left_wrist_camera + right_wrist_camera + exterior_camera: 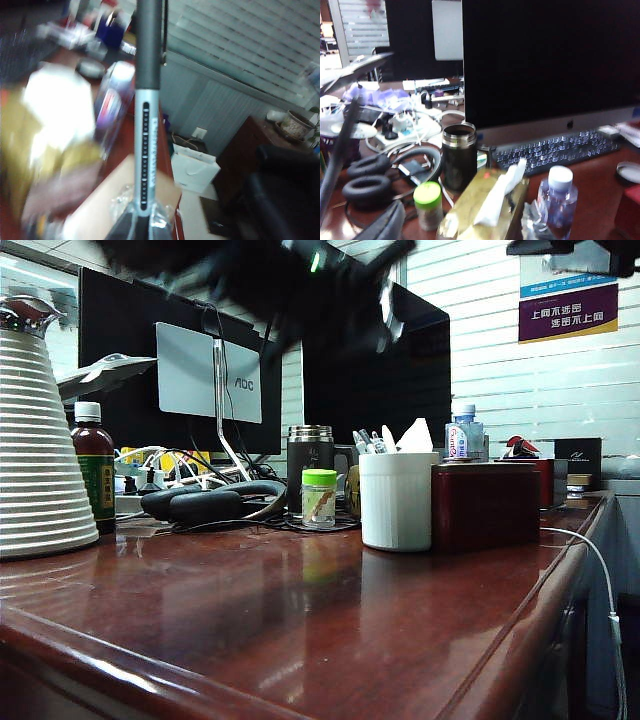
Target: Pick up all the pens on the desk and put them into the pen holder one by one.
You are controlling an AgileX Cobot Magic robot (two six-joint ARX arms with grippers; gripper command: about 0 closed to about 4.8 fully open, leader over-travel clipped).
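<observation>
The white pen holder point(398, 502) stands on the reddish-brown desk point(300, 630), right of the middle, with the tops of a few pens point(368, 440) sticking out of it. My left gripper point(144, 224) is shut on a pen point(146, 150) with a silvery barrel and a dark grey end, which points straight away from the jaws, high above the desk's edge. My right gripper point(455, 227) is open with nothing in it, over a gold tissue pack point(470, 210). Both arms are only a black blur point(250, 275) at the top of the exterior view.
A dark red box point(485, 508) touches the holder's right side. A steel-topped thermos point(310, 462), a green-capped jar point(319, 498), headphones point(200, 502), a brown bottle point(93, 468) and a big ribbed cone point(35, 470) stand to its left. Monitors point(375, 370) fill the back.
</observation>
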